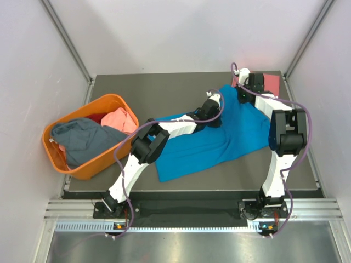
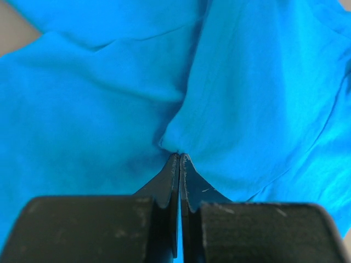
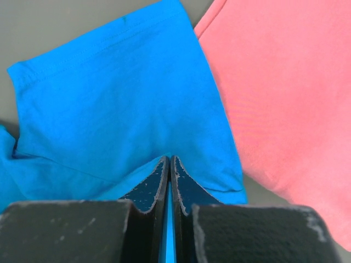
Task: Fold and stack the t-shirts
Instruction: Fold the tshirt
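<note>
A bright blue t-shirt (image 1: 203, 150) lies spread and rumpled across the middle of the dark table. My left gripper (image 1: 213, 112) is down on its upper middle, shut on a pinched fold of the blue cloth (image 2: 247, 82), its tips (image 2: 179, 155) closed together. Over the shirt's far right corner my right gripper (image 1: 239, 92) is shut on the blue cloth near a sleeve (image 3: 120, 93), with its tips (image 3: 170, 158) together. A folded salmon-pink t-shirt (image 1: 270, 83) (image 3: 285, 82) lies at the back right corner, just beside that sleeve.
An orange plastic basket (image 1: 82, 170) stands at the table's left edge, holding a grey-blue shirt (image 1: 82, 139) and a salmon-pink one (image 1: 122, 119). White walls and metal posts enclose the table on three sides. Purple cables loop along both arms.
</note>
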Tool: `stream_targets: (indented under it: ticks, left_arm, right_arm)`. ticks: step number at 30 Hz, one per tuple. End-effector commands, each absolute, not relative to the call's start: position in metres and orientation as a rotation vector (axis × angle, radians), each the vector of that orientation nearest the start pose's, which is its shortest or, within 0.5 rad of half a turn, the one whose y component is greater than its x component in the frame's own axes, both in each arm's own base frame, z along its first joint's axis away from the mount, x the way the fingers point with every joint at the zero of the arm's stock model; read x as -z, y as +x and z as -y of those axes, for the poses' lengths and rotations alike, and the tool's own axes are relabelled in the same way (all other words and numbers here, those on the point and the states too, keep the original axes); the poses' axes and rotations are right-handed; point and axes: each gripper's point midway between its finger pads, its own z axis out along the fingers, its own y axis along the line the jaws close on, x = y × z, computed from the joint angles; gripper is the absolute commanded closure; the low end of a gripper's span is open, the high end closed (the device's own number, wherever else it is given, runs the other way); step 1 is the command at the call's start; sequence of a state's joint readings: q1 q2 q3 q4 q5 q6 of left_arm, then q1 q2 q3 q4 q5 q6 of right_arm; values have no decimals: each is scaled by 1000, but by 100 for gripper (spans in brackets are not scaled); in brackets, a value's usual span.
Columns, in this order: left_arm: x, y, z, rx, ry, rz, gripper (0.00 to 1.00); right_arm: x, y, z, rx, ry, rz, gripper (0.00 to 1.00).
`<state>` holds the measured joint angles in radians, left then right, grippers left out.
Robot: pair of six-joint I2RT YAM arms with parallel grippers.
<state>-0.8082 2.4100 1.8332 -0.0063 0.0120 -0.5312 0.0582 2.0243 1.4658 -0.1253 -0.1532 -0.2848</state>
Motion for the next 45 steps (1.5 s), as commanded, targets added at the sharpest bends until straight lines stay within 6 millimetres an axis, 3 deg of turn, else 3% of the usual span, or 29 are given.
stream_targets:
  ticks: [1, 9, 10, 12, 13, 14, 15, 17, 18, 20, 21, 23, 24, 25, 26, 27, 28, 30, 34, 39, 45]
  left_arm:
    - [-84, 439, 470, 739, 233, -2147, 100]
    - [-78, 434, 478, 771, 267, -2170, 100]
    - [-80, 434, 478, 772, 269, -2168, 95]
    - [-79, 429, 474, 757, 278, -2200, 86]
    - [-89, 429, 472, 755, 276, -2191, 78]
    - [-89, 427, 465, 726, 271, -2209, 75]
    - [-105, 426, 462, 725, 264, -2192, 73]
    - [-110, 421, 448, 661, 259, -2215, 69]
    - [-131, 418, 443, 662, 255, -2192, 69]
    - [-132, 410, 426, 603, 262, -2212, 67]
    - [-145, 405, 414, 570, 257, -2215, 67]
    - [-137, 391, 394, 505, 270, -2260, 66]
    - [-149, 380, 381, 492, 277, -2276, 66]
    - [-136, 367, 367, 459, 294, -2324, 66]
    - [-151, 356, 359, 476, 303, -2314, 66]
    - [-148, 343, 353, 490, 325, -2348, 65]
    - [-132, 327, 341, 473, 348, -2401, 65]
    - [-135, 305, 325, 483, 364, -2445, 64]
    - [-114, 266, 284, 386, 364, -2576, 64]
    - [-112, 240, 252, 308, 283, -2660, 61]
    - [-97, 222, 236, 286, 191, -2721, 60]
  right_arm:
    - [-93, 556, -51, -61, -455, -2130, 100]
    - [-96, 559, -54, -68, -442, -2140, 98]
    - [-94, 556, -54, -78, -419, -2167, 96]
    - [-101, 556, -47, -46, -336, -2198, 87]
    - [-111, 554, -44, -47, -245, -2234, 82]
    - [-116, 552, -33, 2, -171, -2259, 73]
    - [-135, 552, -26, 26, -106, -2252, 69]
    - [-136, 531, -9, 58, 128, -2329, 64]
    - [-144, 521, -6, 39, 197, -2335, 64]
    - [-138, 495, 3, -10, 396, -2390, 62]
    - [-135, 477, 5, -12, 451, -2416, 62]
    - [-126, 450, 37, 33, 645, -2429, 62]
    - [-118, 426, 45, 57, 715, -2441, 62]
    - [-112, 414, 53, 65, 822, -2428, 62]
    - [-94, 391, 67, 89, 910, -2451, 63]
    - [-98, 385, 72, 74, 956, -2414, 63]
    - [-95, 378, 76, 74, 982, -2407, 63]
    - [-85, 362, 87, 91, 1033, -2392, 63]
    - [-74, 341, 110, 163, 1119, -2358, 62]
    - [-63, 333, 129, 207, 1119, -2360, 63]
    - [-69, 329, 147, 259, 1078, -2347, 62]
